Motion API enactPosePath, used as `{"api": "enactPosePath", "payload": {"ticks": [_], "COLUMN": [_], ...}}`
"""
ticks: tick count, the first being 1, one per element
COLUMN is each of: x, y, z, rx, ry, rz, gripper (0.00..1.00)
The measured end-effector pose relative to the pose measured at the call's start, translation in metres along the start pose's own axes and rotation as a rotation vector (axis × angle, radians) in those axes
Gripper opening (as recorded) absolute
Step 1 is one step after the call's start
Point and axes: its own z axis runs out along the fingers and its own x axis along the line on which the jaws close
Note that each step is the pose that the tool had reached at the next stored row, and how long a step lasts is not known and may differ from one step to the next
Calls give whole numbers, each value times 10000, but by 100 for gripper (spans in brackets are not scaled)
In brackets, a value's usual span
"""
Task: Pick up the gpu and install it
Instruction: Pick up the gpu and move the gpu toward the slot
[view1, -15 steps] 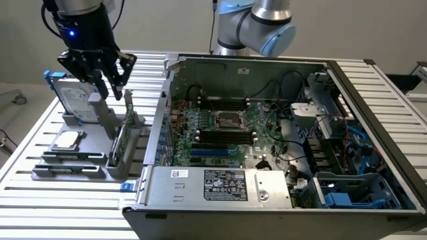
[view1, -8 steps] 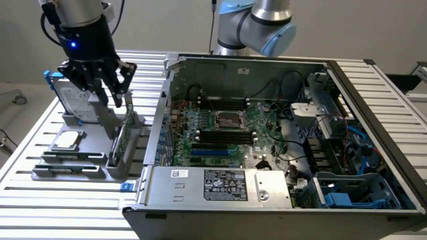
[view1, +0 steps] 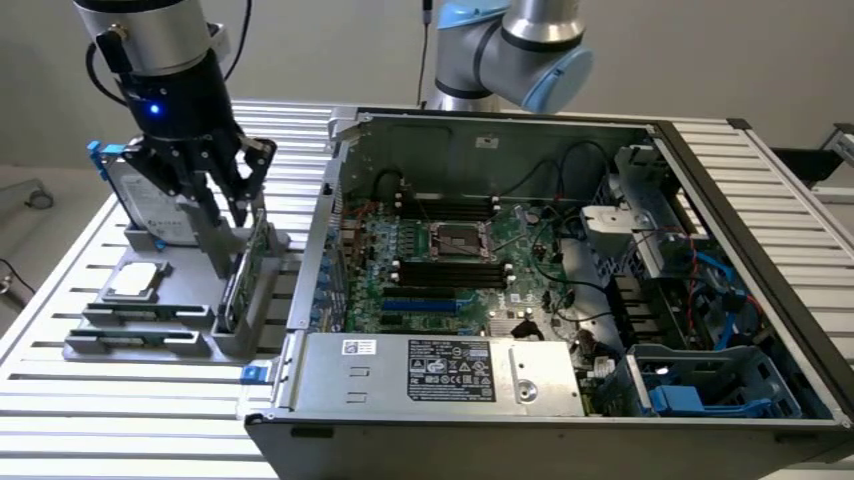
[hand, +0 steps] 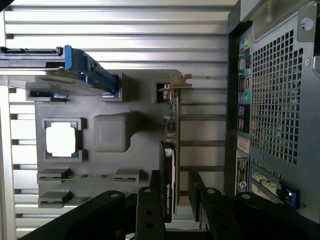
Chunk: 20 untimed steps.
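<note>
Gripper (view1: 227, 212) (hand: 173, 201) part open, fingers (hand: 150, 205) either side of the gpu (view1: 238, 278) (hand: 171, 131), which stands on edge in the grey holder (view1: 150, 318) (hand: 112, 132), along the holder's side nearest the open computer case (view1: 534, 385).

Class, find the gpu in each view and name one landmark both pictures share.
Exterior view: the gpu stands on edge in the gray holder, at the exterior view's left.
Wrist view: the gpu, edge-on, at the holder's side nearest the computer case.
Shared landmark: the blue-framed hard drive.
</note>
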Motion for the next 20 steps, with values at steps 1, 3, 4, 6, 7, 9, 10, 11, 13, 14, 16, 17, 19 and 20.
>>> {"api": "enactPosePath", "payload": {"ticks": [1, 3, 4, 6, 7, 9, 10, 11, 13, 14, 16, 17, 19, 20], "x": [0, 0, 1, 1, 1, 1, 1, 1, 1, 1, 1, 1, 2, 2], "y": [-1, -2, -2, -3, -3, -4, -5, -5, -6, -7, -8, -8, -9, -9], "z": [18, 55, 72, 109, 127, 163, 182, 200, 236, 254, 290, 309, 345, 364], "rx": [1, 0, 1, 1, 1, 0, 0, 1, 1, 2, 1, 1, 1, 1], "ry": [1, 1, 2, 1, 2, 1, 1, 2, 2, 3, 3, 3, 3, 4], "rz": [-7, -21, -27, -39, -45, -58, -65, -71, -86, -93, -111, -121, -138, -148], "gripper": [36, 36, 36, 36, 36, 36, 36, 36, 36, 36, 36, 36, 36, 36]}}
